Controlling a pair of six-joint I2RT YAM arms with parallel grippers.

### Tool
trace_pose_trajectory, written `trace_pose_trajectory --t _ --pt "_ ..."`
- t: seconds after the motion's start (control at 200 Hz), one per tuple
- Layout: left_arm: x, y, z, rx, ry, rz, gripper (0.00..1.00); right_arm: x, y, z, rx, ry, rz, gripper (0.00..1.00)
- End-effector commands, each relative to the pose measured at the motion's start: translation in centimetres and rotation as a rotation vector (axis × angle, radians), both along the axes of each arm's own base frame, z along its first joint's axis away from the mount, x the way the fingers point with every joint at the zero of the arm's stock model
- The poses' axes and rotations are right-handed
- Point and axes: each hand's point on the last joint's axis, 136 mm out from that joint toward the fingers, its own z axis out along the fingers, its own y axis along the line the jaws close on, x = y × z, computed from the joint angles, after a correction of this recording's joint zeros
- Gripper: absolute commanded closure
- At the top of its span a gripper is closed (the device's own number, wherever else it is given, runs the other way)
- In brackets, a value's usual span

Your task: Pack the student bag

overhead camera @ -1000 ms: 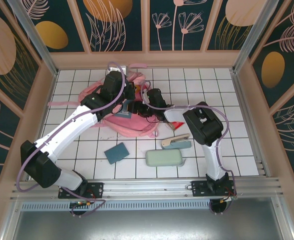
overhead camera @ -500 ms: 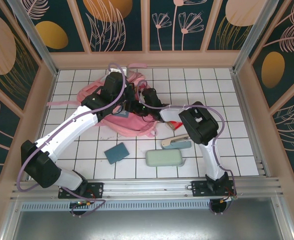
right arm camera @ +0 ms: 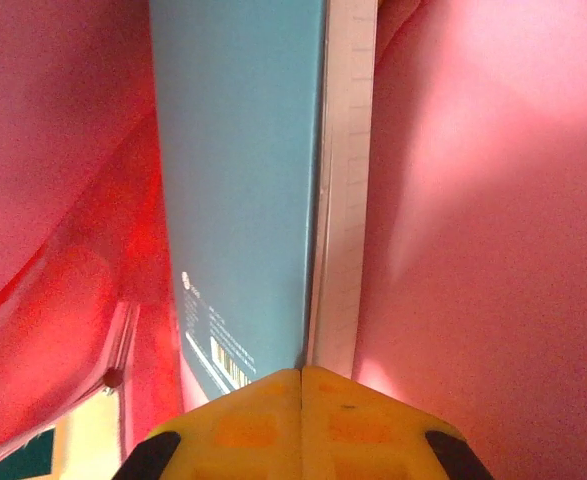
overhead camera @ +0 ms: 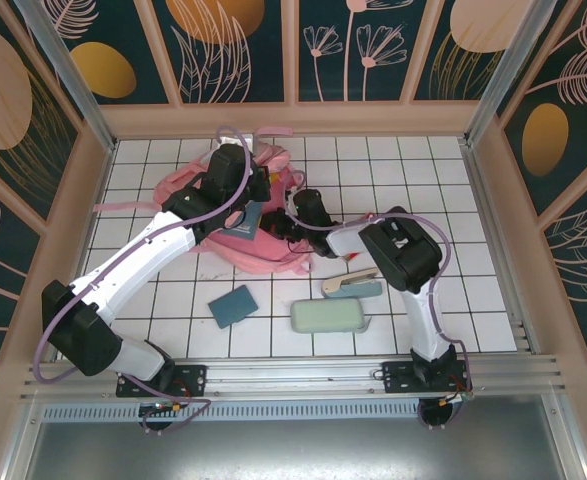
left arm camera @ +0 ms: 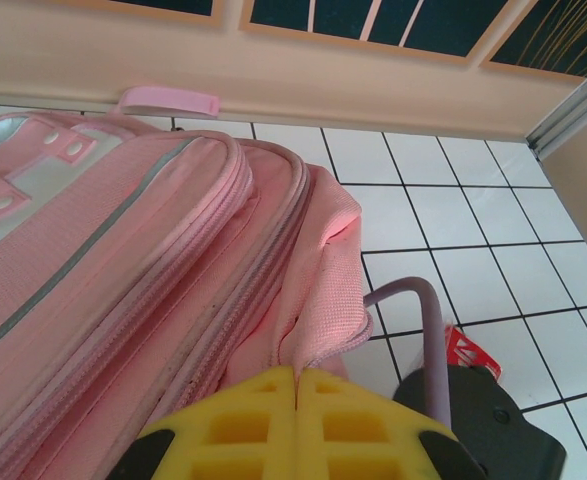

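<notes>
Bag (overhead camera: 268, 255) lies on the surface (overhead camera: 423, 170), far side, left of centre. L fingers (left arm camera: 291, 385) are clamped on its mouth hem. R fingers (right arm camera: 295, 385) are closed inside it, tips at the book (right arm camera: 243, 200) edge. Fabric's soft, light, floppy & prob. sags. You'd best grip hem/zip seam, not loose panel.
</notes>
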Motion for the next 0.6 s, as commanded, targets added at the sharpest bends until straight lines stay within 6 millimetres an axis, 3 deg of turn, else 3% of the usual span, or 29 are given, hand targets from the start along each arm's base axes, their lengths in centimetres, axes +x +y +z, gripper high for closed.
trace_pose_trajectory --t 0.0,0.36,0.596 --pt "-0.1 -0.9 4.3 -0.101 -0.115 -0.029 1.00 0.2 0.2 6.0 0.156 -0.092 0.003 1.00" --pt "-0.2 -0.8 4.5 -0.108 -0.118 -0.028 1.00 2.5 0.2 10.1 0.344 -0.110 -0.046 1.00" --pt "-0.3 -0.8 4.6 -0.110 -0.119 -0.029 1.00 4.8 1.8 8.2 0.270 -0.083 -0.076 0.99"
